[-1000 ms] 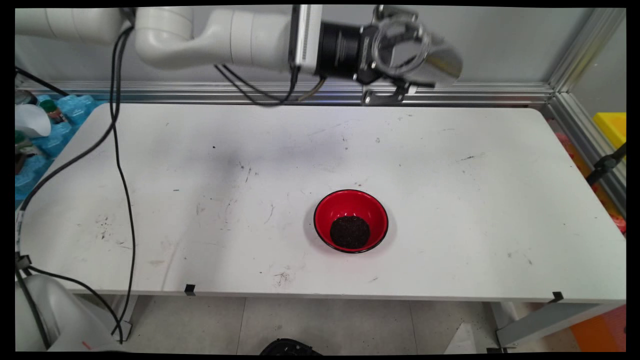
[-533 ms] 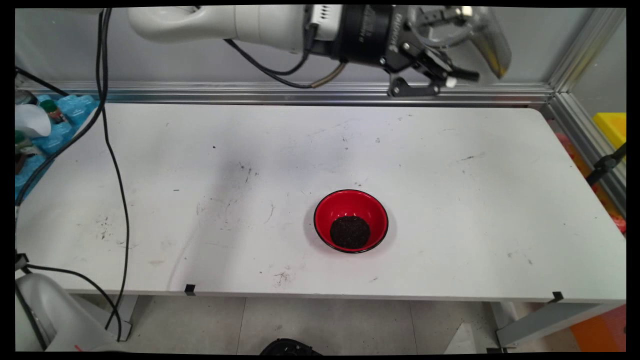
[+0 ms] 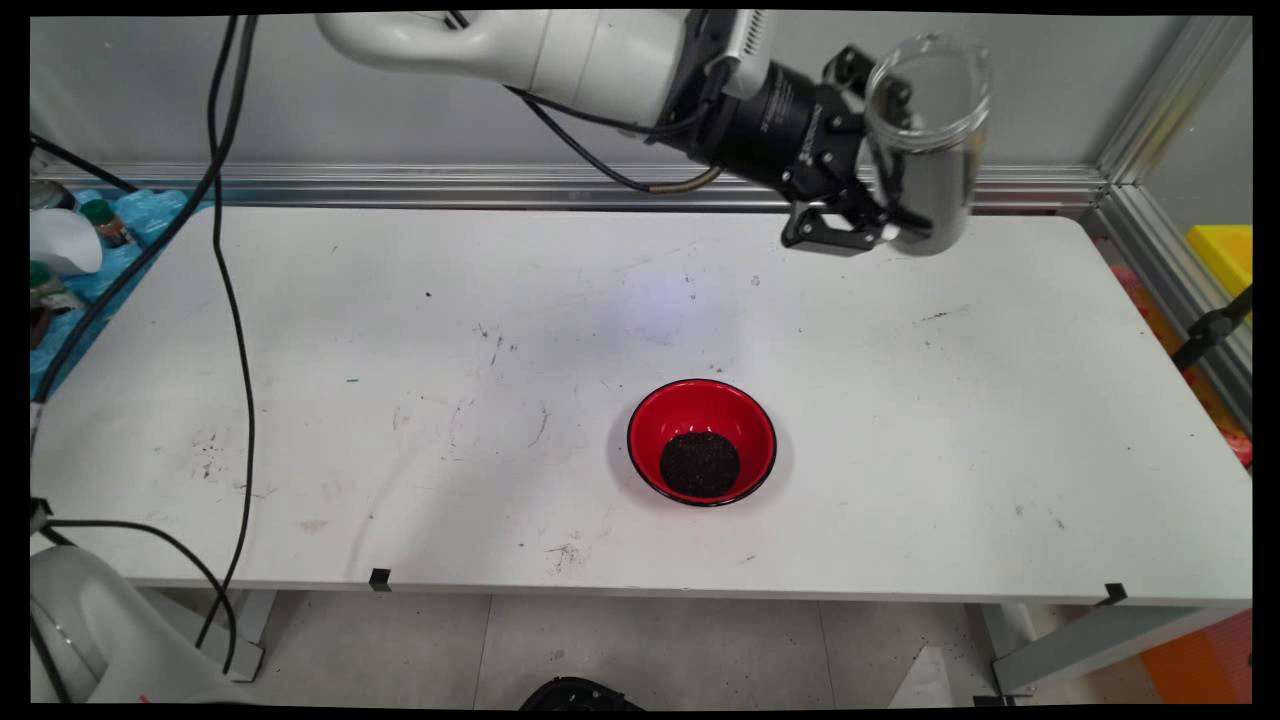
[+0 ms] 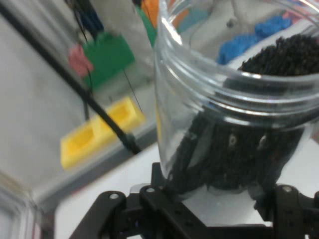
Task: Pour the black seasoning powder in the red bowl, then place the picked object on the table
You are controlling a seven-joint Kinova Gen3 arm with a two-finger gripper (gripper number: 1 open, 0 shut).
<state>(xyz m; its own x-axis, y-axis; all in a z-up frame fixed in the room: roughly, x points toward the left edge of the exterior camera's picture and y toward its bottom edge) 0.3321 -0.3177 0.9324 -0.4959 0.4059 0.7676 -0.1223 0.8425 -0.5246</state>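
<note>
Hanging above the surface's (image 3: pixel 900 400) far right part, a clear plastic jar (image 3: pixel 925 140) is held clamped in the gripper (image 3: pixel 880 215), its long axis near upright with the mouth up. Dark granules seem to be seen through the jar (image 4: pixel 234 124) in the hand view. A red bowl (image 3: pixel 702 441) of dark granules is set toward the near edge, well apart. A second earlier, the jar was held higher and tipped on its side.
</note>
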